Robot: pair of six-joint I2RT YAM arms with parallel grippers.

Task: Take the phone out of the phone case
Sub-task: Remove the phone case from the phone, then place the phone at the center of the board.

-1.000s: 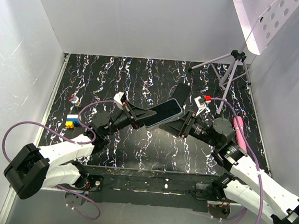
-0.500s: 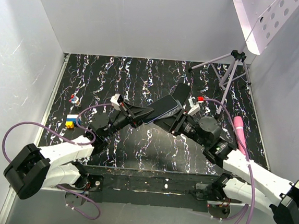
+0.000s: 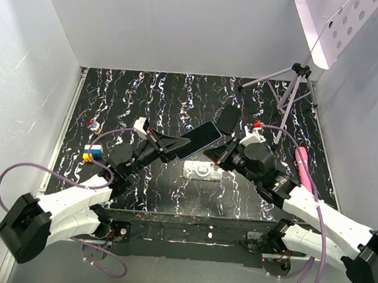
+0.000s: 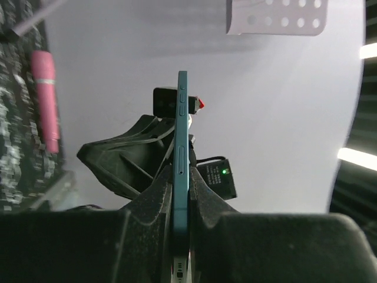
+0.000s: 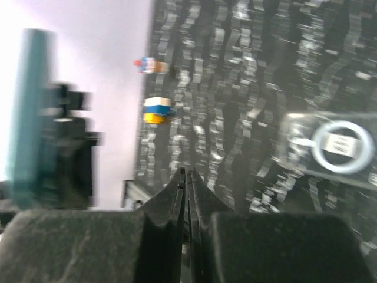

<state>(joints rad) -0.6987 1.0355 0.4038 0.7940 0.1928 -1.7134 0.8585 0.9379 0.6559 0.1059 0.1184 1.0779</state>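
The phone (image 3: 199, 139), dark-screened with a teal edge, is held tilted above the table. My left gripper (image 3: 174, 144) is shut on its lower end. In the left wrist view the phone (image 4: 182, 130) stands edge-on between the pads, with the gripper (image 4: 181, 177) clamped on both faces. A clear phone case (image 3: 203, 172) with a white ring lies flat on the table below, apart from the phone. My right gripper (image 3: 222, 152) hovers just right of the phone, shut and holding nothing. The right wrist view shows that gripper (image 5: 187, 172) shut, the case (image 5: 330, 147) at right and the phone (image 5: 29, 118) at left.
A dark flat rectangle (image 3: 229, 118) lies behind the phone. A pink cylinder (image 3: 301, 161) lies at the right, and a small tripod (image 3: 293, 84) stands at the back right. Toy blocks (image 3: 92, 153) and a small red-topped piece (image 3: 94, 125) sit at the left. White walls enclose the table.
The right gripper has shut and drawn back from the phone's far end. The clear case now lies on the table. The left gripper, still holding the phone, has shifted slightly left.
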